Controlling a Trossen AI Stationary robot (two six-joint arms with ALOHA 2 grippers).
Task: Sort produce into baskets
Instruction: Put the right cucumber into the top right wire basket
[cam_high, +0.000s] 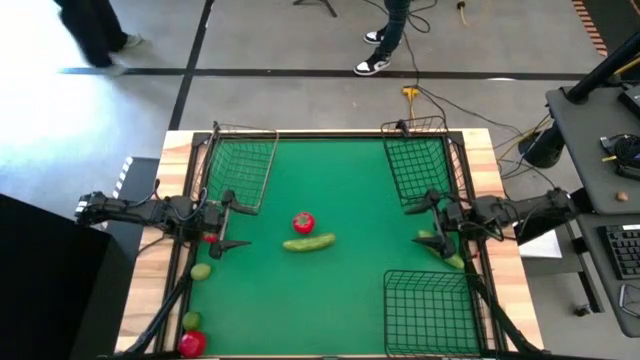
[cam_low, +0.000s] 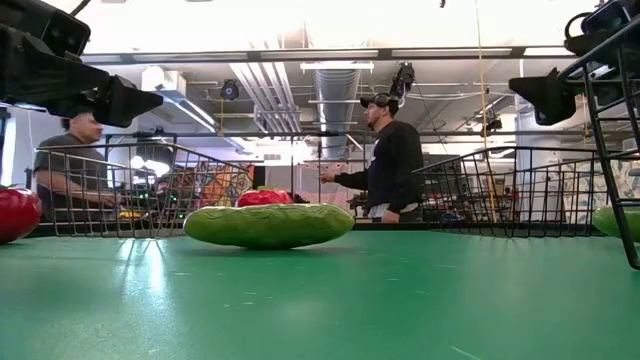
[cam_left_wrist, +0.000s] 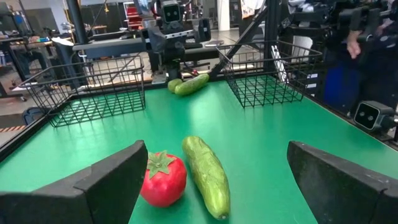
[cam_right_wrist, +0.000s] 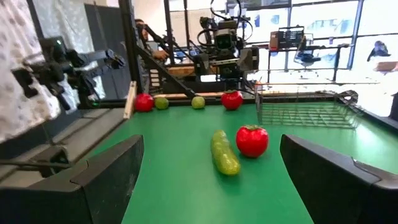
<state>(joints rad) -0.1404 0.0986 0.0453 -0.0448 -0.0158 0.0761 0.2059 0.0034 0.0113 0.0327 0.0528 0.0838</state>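
Tomato (cam_high: 303, 223) mid-table (cam_high: 330, 290), close beside cucumber (cam_high: 309, 242) | left claw (cam_high: 232, 219) open | right claw (cam_high: 428, 220) open | grip tomato alone, clear of cucumber

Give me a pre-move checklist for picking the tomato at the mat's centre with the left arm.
1. Left gripper open: ok, fingers wide apart.
2. Left gripper empty: ok.
3. Tomato reachable: ok, it sits in the open mid-mat, facing the left gripper.
4. Clearance beside it: not ok, the cucumber lies close alongside; whether they touch, cannot tell.
5. Right gripper out of the way: ok, open at the mat's right edge.
6. Basket free to receive: ok, nothing shows inside it.
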